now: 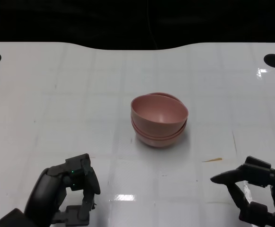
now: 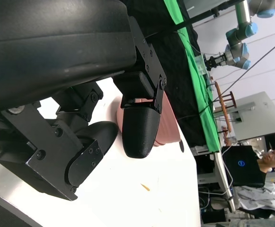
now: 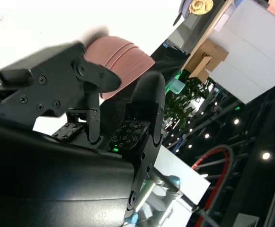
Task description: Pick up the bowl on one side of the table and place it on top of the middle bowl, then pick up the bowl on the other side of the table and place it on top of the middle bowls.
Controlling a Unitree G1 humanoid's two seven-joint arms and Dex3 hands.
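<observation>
Evidently we are near the end of the job: at the centre of the head view the pink bowls point(image 1: 159, 120) sit nested in 1 stack on the white surface point(image 1: 57, 104), and we can make out what look like 3 rims, the top bowl point(image 1: 159, 111) tilted a little, its near edge sitting higher than the far one. We judge that both side bowls have already been placed, since no loose bowl shows to either side of the stack. Our left hand point(image 1: 75, 187) sits at the lower left of that frame, well apart from the stack, its fingers curled inward with nothing in them. Our right hand point(image 1: 253, 191) sits at the lower right, also well clear, its fingers spread, 1 pointing left across the surface, and it holds nothing. Both hands lie low and near the frame's bottom edge, which we read as a resting pose that keeps them away from the stack so nothing gets knocked. The left wrist view shows the pink stack beyond the black fingers point(image 2: 139, 127), untouched, with a person at the lower right of that picture. A small tan scrap point(image 1: 213, 160) lies between the stack and the right hand. The tilt is the only thing we might worry about; the top bowl may not be fully seated.
</observation>
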